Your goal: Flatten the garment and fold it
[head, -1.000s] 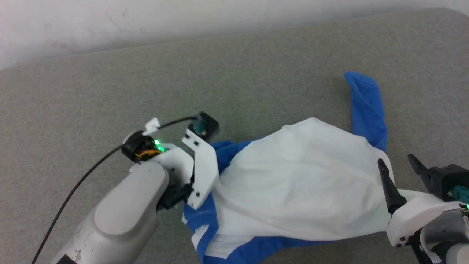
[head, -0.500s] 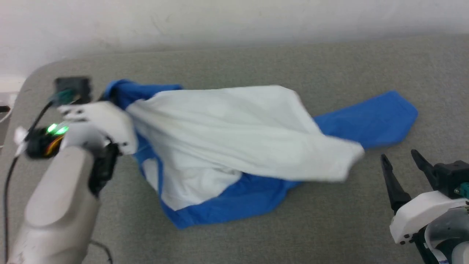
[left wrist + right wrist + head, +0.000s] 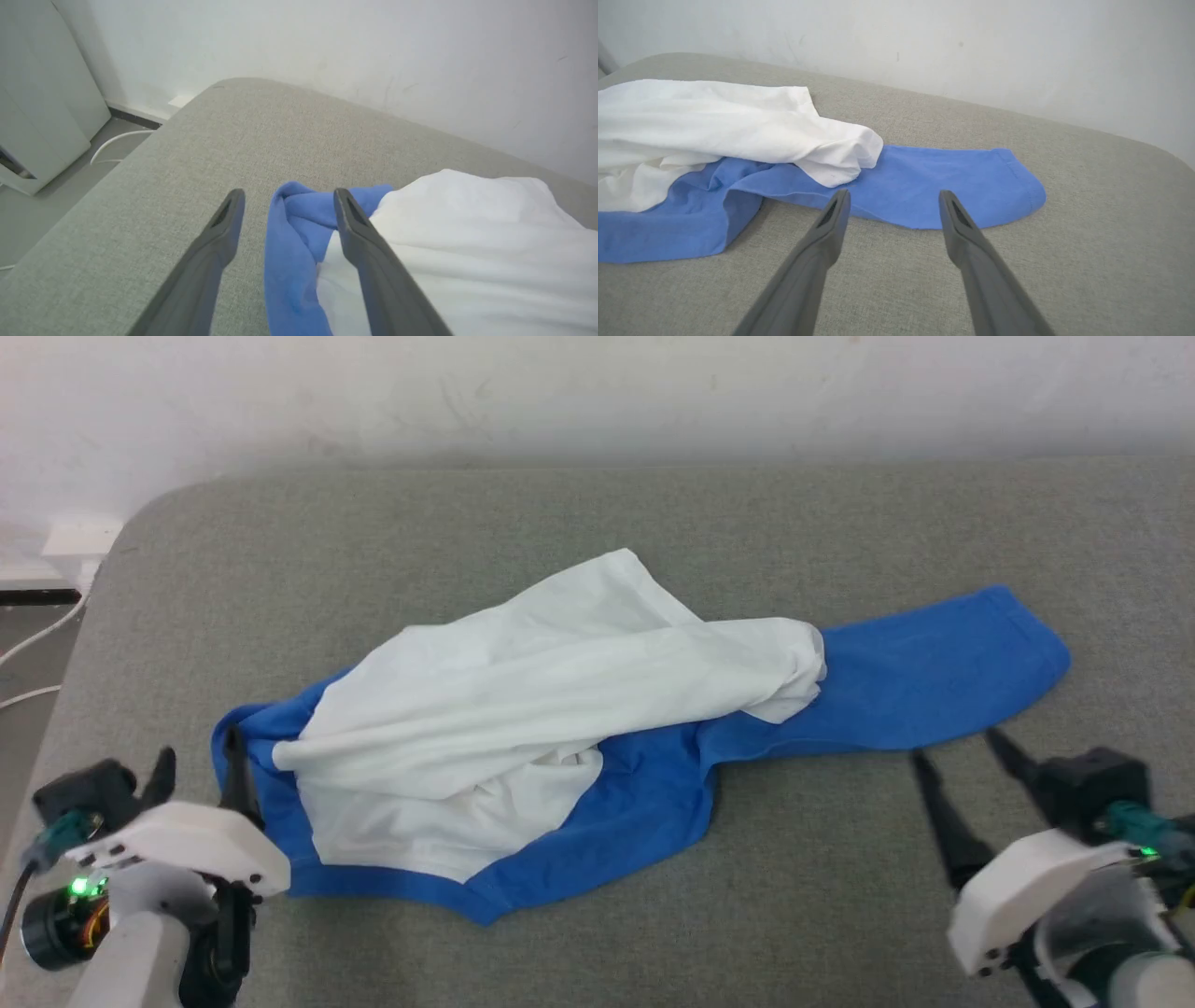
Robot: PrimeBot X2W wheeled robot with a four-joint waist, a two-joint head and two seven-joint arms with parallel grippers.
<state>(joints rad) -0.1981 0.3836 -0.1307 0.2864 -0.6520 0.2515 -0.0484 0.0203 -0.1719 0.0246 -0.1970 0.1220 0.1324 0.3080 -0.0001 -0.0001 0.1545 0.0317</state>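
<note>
The garment [image 3: 523, 709] lies crumpled in the middle of the grey padded surface [image 3: 597, 523], its white body bunched over blue cloth. One blue sleeve [image 3: 934, 681] stretches flat to the right. My left gripper [image 3: 201, 761] stands open at the garment's left end. In the left wrist view a blue fold [image 3: 289, 252] lies loose between the spread fingers of the left gripper [image 3: 288, 196], beside the white body [image 3: 467, 242]. My right gripper [image 3: 957, 749] is open just in front of the sleeve. In the right wrist view the right gripper [image 3: 894, 195] points at the sleeve [image 3: 962, 182] without touching it.
A white wall [image 3: 597, 392] runs behind the surface. The surface's rounded left corner [image 3: 140, 532] drops to a floor with white cables [image 3: 37, 653]. A pale cabinet [image 3: 42, 93] stands on that floor at the left.
The left gripper has opened and let go of the garment, which has dropped onto the surface. The left arm has drawn back to the lower left. The head camera has shifted.
</note>
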